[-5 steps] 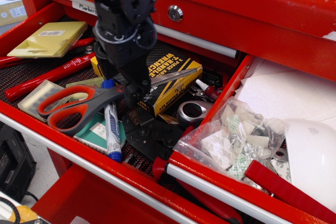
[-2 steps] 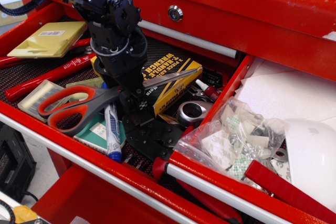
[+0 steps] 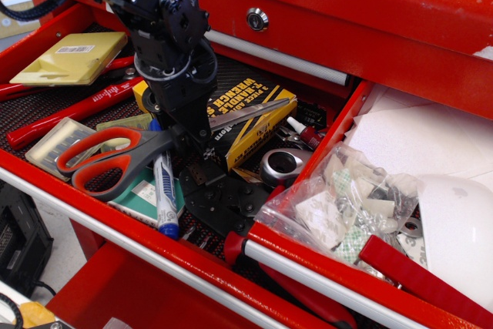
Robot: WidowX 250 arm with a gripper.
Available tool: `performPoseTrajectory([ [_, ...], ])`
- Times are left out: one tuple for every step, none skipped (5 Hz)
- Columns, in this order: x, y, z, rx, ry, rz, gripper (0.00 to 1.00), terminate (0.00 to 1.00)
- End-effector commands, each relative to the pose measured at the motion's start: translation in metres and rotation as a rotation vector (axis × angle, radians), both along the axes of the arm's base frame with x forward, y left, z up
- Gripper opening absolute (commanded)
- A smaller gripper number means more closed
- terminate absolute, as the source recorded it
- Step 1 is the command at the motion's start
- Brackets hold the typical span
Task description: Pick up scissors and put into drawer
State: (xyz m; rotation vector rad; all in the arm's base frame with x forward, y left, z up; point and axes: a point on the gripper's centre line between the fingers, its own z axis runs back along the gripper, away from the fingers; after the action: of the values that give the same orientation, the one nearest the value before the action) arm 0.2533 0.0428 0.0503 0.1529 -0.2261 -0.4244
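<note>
The scissors (image 3: 108, 161), with orange-red and grey loop handles and long silver blades, lie in the wide mesh-lined drawer (image 3: 46, 98) across a blue marker (image 3: 164, 190) and a yellow-black wrench box (image 3: 254, 117). My black gripper (image 3: 194, 144) is down on them near the pivot, with its fingers closed around the scissors just right of the handles. The scissors still rest on the clutter. The paper-lined drawer (image 3: 331, 283) stands open at the right, and its silver front rail shows at the lower right.
The right drawer holds a bag of small parts (image 3: 347, 206), a white dome-shaped object (image 3: 458, 229) and a red bar (image 3: 424, 279). Red-handled pliers (image 3: 69, 109), a yellow case (image 3: 73, 55), black plates (image 3: 223, 198) and a round metal tool (image 3: 283, 164) crowd the mesh-lined drawer.
My gripper came down and slightly left onto the scissors near the pivot. The scissors' handles shifted a little toward the front edge.
</note>
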Motion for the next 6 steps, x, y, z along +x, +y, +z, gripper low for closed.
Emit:
performPoseTrajectory([
  [0.009, 0.005, 0.052, 0.145, 0.058, -0.077, 0.0, 0.0],
  [0.004, 0.0, 0.086, 0.254, 0.139, -0.152, 0.0, 0.0],
  [-0.004, -0.011, 0.111, 0.318, 0.173, -0.193, 0.0, 0.0],
  [-0.005, -0.048, 0.15, 0.305, 0.153, -0.236, 0.0, 0.0],
  [-0.002, -0.095, 0.161, 0.291, 0.077, -0.267, 0.0, 0.0],
  [0.011, -0.141, 0.162, 0.22, 0.041, -0.271, 0.0, 0.0],
])
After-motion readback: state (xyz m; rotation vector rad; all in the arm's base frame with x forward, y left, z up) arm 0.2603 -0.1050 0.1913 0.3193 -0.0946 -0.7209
